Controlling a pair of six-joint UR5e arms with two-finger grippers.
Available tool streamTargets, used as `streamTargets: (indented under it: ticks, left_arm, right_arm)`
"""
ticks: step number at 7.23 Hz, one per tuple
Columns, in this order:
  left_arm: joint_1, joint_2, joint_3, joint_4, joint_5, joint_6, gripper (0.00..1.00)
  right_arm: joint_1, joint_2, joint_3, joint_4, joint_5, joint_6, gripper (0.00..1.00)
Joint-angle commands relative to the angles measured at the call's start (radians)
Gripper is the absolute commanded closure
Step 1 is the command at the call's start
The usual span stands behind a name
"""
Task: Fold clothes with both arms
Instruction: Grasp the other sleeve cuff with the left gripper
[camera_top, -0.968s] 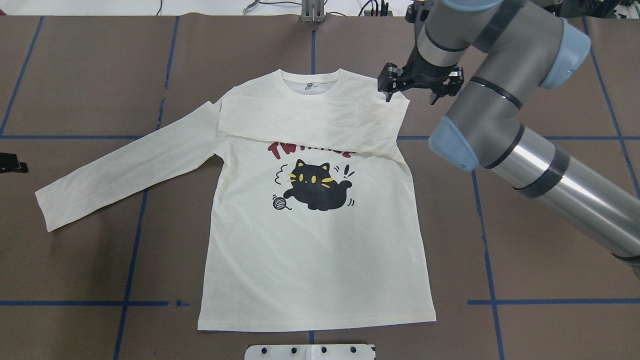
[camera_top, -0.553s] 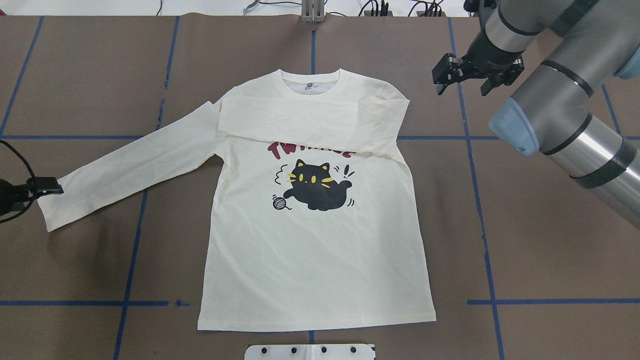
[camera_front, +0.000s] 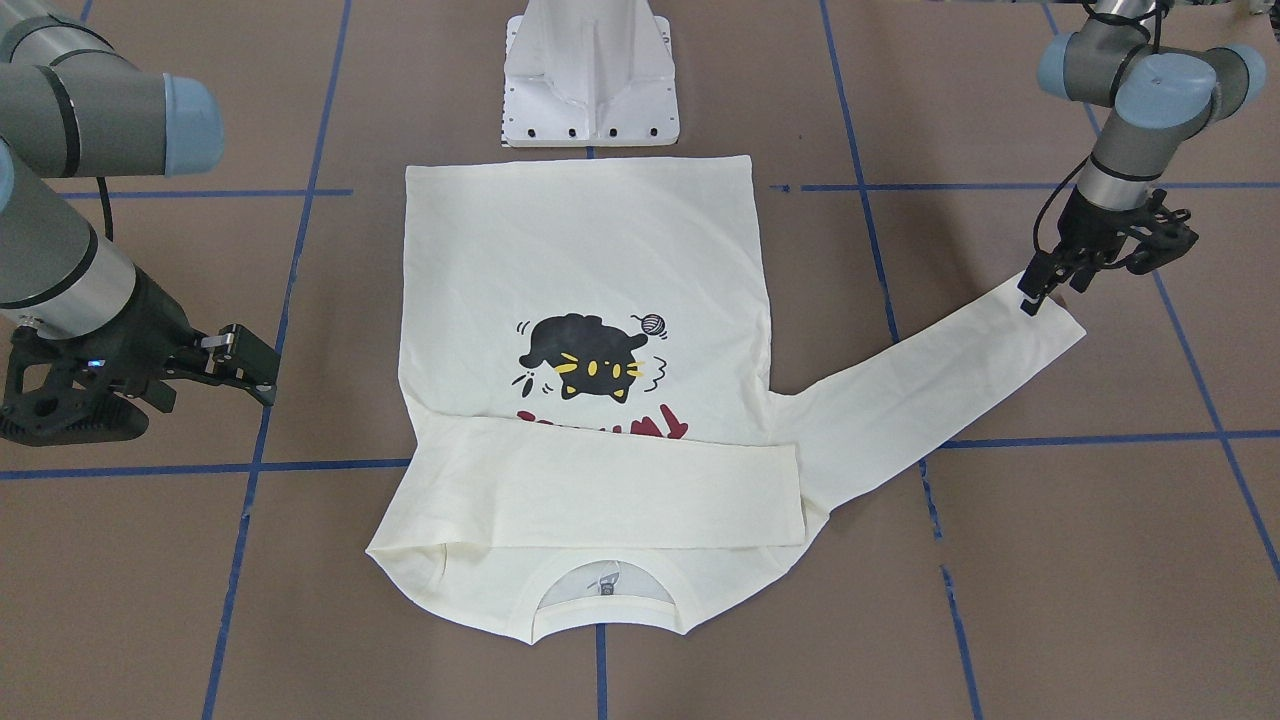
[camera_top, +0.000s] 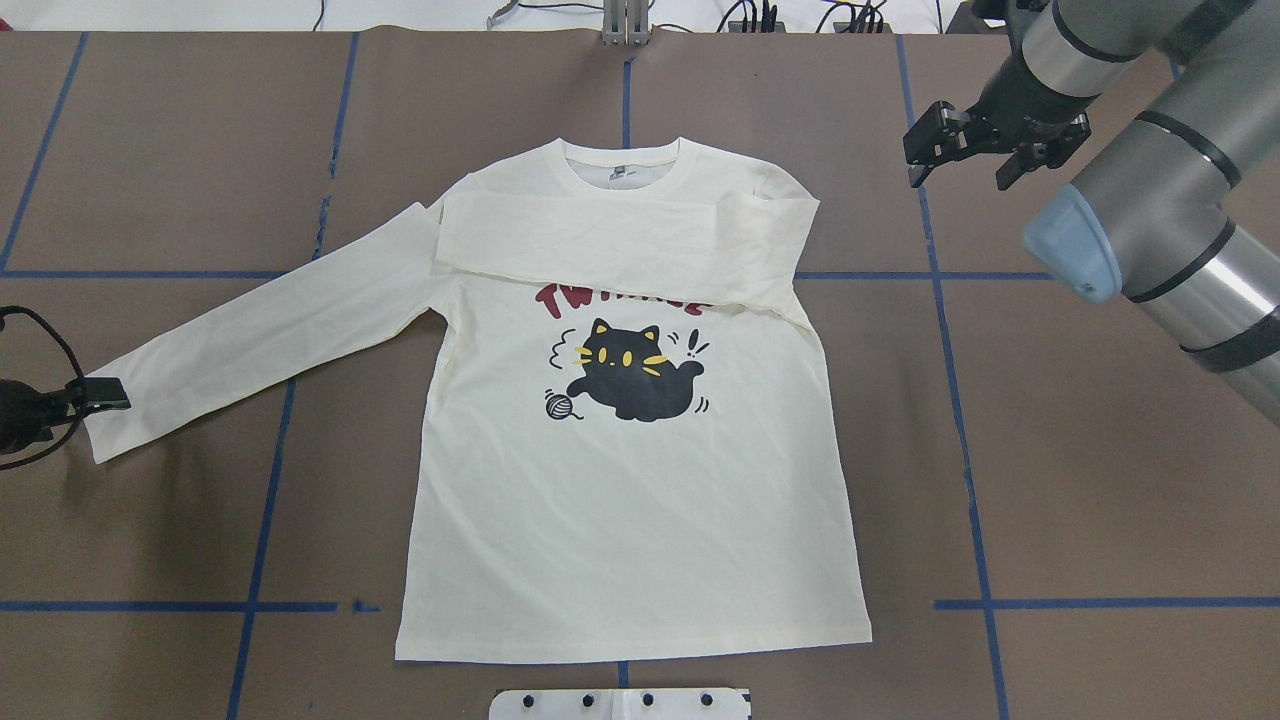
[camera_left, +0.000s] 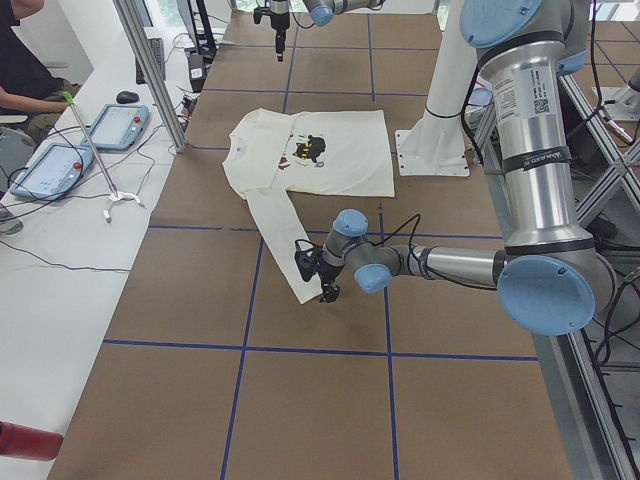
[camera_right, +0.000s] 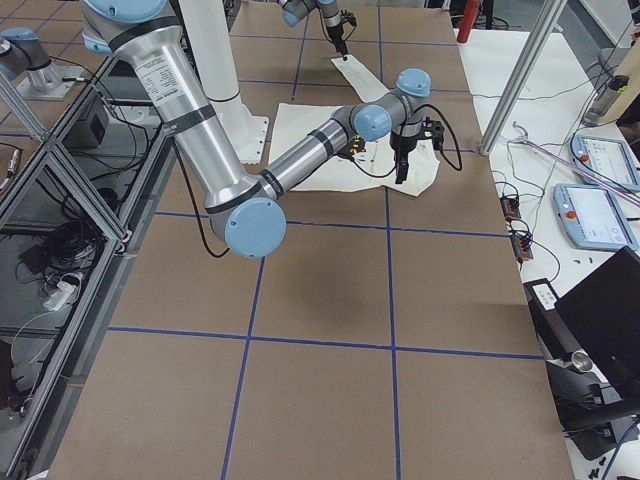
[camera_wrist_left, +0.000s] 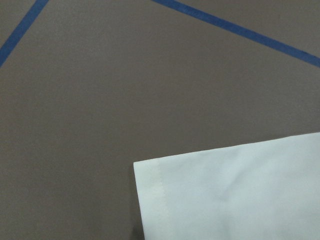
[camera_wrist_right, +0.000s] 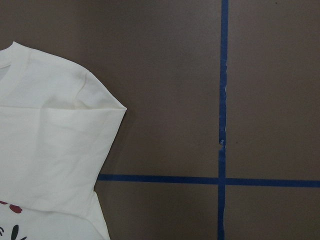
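Observation:
The cream long-sleeved shirt (camera_top: 630, 500) lies flat with its cat print (camera_top: 625, 380) up. One sleeve (camera_top: 610, 240) is folded across the chest and partly covers the red lettering. The other sleeve (camera_top: 260, 335) stretches out flat toward the table's left. My left gripper (camera_top: 92, 400) sits at that sleeve's cuff (camera_front: 1045, 320) and looks open, with one finger over the cuff edge. In the left wrist view the cuff corner (camera_wrist_left: 150, 175) lies flat and no fingers show. My right gripper (camera_top: 960, 162) hovers open and empty above bare table, right of the folded shoulder (camera_wrist_right: 107, 102).
The white pedestal base (camera_front: 590, 80) stands just past the shirt's hem. Blue tape lines (camera_top: 960, 420) cross the brown table cover. Beyond the far table edge, a side table holds tablets (camera_left: 55, 170), and a person sits there (camera_left: 20, 70).
My right gripper has drawn away from the folded shoulder, moving right and farther back. My left gripper has come in from the left edge to the outstretched sleeve's cuff.

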Motion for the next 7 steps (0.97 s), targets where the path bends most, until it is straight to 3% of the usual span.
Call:
streamTargets:
  ticks: [1, 7]
  left_arm:
    - [0.002, 0.0, 0.006, 0.0, 0.0, 0.001, 0.03]
    - [0.004, 0.001, 0.003, 0.0, 0.0, -0.004, 0.68]
  right_arm:
    - [0.001, -0.004, 0.011, -0.003, -0.001, 0.001, 0.0]
    - [0.001, -0.004, 0.014, -0.001, -0.001, 0.001, 0.0]
